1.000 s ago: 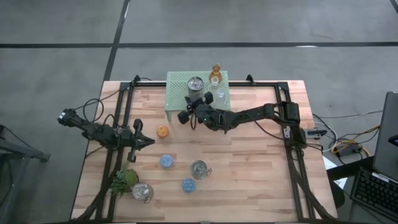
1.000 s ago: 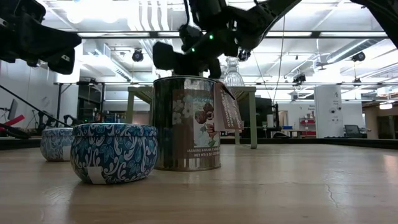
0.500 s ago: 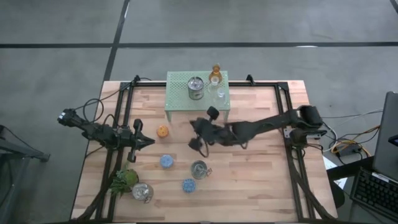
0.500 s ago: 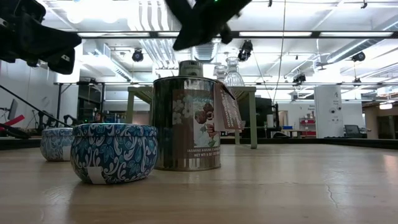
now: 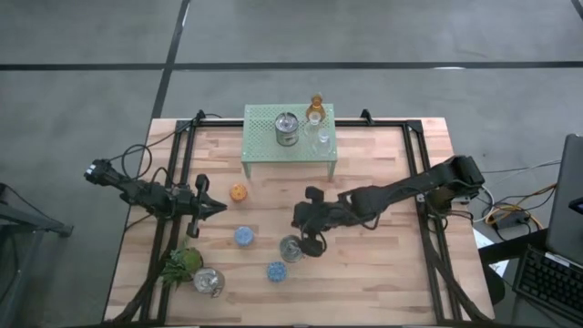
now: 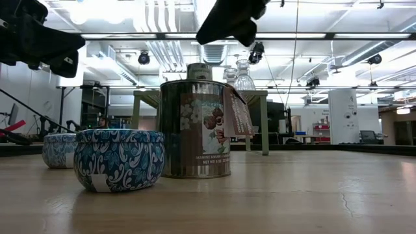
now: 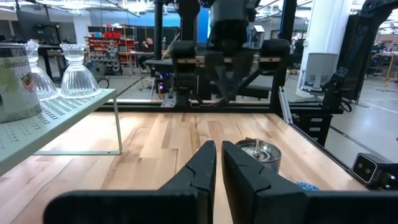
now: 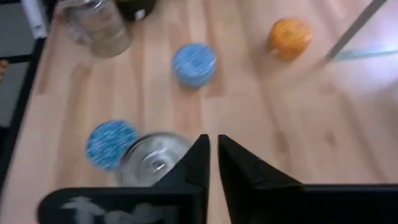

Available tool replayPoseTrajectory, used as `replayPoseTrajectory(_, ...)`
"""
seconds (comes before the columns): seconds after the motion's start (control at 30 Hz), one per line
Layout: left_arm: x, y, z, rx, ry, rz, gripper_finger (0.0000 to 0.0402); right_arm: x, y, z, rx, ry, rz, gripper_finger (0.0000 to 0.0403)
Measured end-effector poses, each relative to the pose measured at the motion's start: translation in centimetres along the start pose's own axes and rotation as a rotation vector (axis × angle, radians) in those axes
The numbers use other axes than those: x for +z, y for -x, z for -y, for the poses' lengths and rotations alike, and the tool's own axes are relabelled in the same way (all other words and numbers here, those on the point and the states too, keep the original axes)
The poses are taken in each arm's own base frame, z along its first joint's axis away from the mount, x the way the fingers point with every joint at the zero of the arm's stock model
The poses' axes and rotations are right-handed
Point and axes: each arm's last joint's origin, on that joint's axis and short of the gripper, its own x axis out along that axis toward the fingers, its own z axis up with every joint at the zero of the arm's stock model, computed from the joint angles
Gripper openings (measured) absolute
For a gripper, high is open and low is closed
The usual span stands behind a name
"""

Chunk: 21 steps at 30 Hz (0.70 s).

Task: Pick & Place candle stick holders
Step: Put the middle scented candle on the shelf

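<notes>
Four holders on the green mesh stand [image 5: 264, 150] so far: a silver tin [image 5: 287, 128], the amber glass [image 5: 315, 107] and two clear glass ones [image 5: 321, 138] packed along its right side. Five left on the worktop [image 5: 383, 273]: orange [image 5: 239, 192] near the stand's left leg, a blue tin [image 5: 244, 236] mid-table, a second blue [image 5: 276, 271] nearer the front edge, a silver tin [image 5: 291, 247] to the right of the two blues, and another silver one [image 5: 208, 281] at front left, touching or just beside the plant [image 5: 180, 264]. So just under half done, my read. Right hand [image 5: 308, 232] is stretched across the middle and hangs just above and beside the mid silver tin; its wrist view shows the fingers [image 8: 198, 163] nearly together with only a thin gap, nothing between them, the tin's lid right under the tips. That tin looks like the next pick, and the fingers would need to spread first. Left hand [image 5: 217, 207] is parked at the left side near the orange holder, fingers [image 7: 202, 169] close together, empty. Worktop is pale wood planks inside a black frame the arms mount on, cables trailing off the right edge. Grey concrete floor around it, a laptop at far right. Low view looks into a big lab: ceiling strip lights, ducting, other benches and racks behind.
</notes>
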Motion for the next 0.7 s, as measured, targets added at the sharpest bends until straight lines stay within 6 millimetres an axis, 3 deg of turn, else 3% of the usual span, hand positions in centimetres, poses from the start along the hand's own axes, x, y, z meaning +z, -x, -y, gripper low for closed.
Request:
replayPoseTrajectory(0.43, 0.0, 0.0, 0.0, 0.000, 0.000, 0.000, 0.0030, -2.0, 0.4, -3.0, 0.058, -0.063, -0.044, 0.0217)
replayPoseTrajectory(0.7, 0.0, 0.0, 0.0, 0.000, 0.000, 0.000, 0.0030, -3.3, -0.4, -3.5, 0.081, -0.127, -0.026, 0.0331)
